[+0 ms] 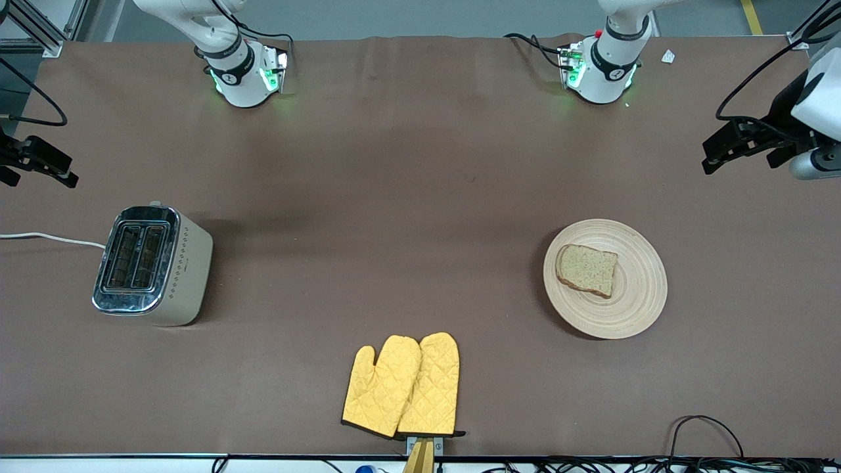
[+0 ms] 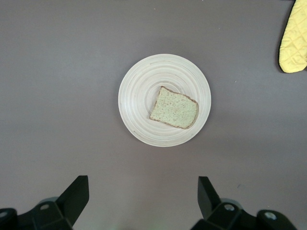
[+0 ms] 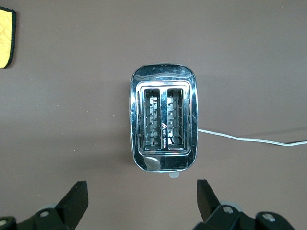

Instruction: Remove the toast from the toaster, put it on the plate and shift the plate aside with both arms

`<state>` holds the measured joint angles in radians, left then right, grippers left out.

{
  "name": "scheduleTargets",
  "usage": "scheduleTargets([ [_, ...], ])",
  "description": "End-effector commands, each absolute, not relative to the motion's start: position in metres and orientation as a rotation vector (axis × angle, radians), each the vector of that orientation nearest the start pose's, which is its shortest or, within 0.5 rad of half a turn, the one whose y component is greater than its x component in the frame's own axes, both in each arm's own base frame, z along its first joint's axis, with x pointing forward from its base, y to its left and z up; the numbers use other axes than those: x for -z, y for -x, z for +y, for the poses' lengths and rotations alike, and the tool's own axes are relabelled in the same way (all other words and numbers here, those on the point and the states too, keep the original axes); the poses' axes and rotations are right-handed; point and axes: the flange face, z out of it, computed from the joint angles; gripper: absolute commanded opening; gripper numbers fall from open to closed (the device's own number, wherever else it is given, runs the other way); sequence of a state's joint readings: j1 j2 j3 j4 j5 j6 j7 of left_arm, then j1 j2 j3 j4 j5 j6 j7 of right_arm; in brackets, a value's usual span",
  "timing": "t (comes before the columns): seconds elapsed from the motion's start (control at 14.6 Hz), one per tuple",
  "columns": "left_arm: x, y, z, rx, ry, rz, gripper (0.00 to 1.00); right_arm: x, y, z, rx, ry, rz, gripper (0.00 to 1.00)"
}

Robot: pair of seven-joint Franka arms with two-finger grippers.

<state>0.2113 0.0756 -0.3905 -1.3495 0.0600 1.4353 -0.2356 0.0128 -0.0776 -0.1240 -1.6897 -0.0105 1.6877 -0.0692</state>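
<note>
The toast [image 1: 587,270] lies flat on the round light wooden plate [image 1: 637,292] toward the left arm's end of the table. Both show in the left wrist view, the toast [image 2: 174,108] on the plate [image 2: 139,96]. My left gripper [image 1: 739,148] hangs open and empty high over the table's edge at the left arm's end; in its wrist view [image 2: 143,199] the jaws stand wide apart. My right gripper [image 1: 36,164] hangs open and empty high at the right arm's end, above the toaster [image 1: 152,264]; its wrist view [image 3: 142,199] shows the jaws wide apart.
The chrome two-slot toaster [image 3: 163,123] has empty slots and a white cord [image 1: 49,239] running off the table. Two yellow quilted oven mitts [image 1: 404,387] lie near the table edge closest to the front camera. Both arm bases [image 1: 244,72] stand along the table edge farthest from it.
</note>
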Motion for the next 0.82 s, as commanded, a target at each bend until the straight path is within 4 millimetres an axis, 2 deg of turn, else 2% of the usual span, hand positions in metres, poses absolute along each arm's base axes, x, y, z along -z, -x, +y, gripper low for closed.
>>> scheduleTargets([
  [0.0,-0.687,-0.539,-0.084,0.049,3.105,-0.077,1.00,-0.623,-0.537,-0.066,0.111,3.134,0.053,1.00],
  [0.21,-0.690,-0.531,-0.085,0.066,3.105,-0.062,1.00,-0.623,-0.537,-0.066,0.111,3.134,0.053,1.00],
  [0.55,-0.686,-0.538,-0.086,0.086,3.107,0.001,1.00,-0.623,-0.537,-0.067,0.109,3.134,0.056,1.00],
  [0.76,-0.675,-0.549,-0.090,0.069,3.114,0.041,1.00,-0.623,-0.537,-0.067,0.111,3.134,0.056,1.00],
])
